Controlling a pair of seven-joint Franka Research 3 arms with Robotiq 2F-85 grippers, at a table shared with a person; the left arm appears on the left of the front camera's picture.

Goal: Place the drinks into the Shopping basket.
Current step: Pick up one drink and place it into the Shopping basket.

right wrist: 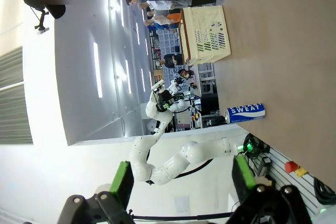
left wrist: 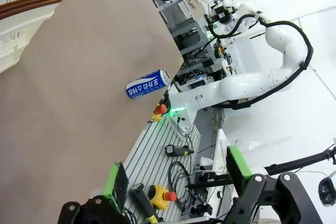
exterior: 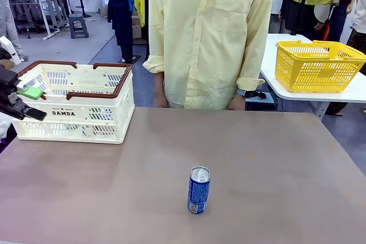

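Note:
One drink, a blue can (exterior: 199, 190) with a silver top, stands upright on the brown table near the front middle. The left wrist view shows the blue can (left wrist: 148, 84) and so does the right wrist view (right wrist: 244, 113). The cream-white Shopping basket (exterior: 74, 104), with a red-brown rim, sits at the table's back left. I can see part of its inside. At the far left, in front of the basket's left end, my left gripper (exterior: 34, 103) hangs open with nothing in it. Both wrist views show open, bare jaws: left gripper (left wrist: 176, 174), right gripper (right wrist: 184, 179). The basket (left wrist: 26, 3) (right wrist: 206, 35) is far from the right gripper.
A person in a pale yellow shirt (exterior: 209, 32) stands at the table's far edge, hands low behind it. A yellow plastic basket (exterior: 317, 67) rests on a separate white table at the back right. Bare tabletop surrounds the can.

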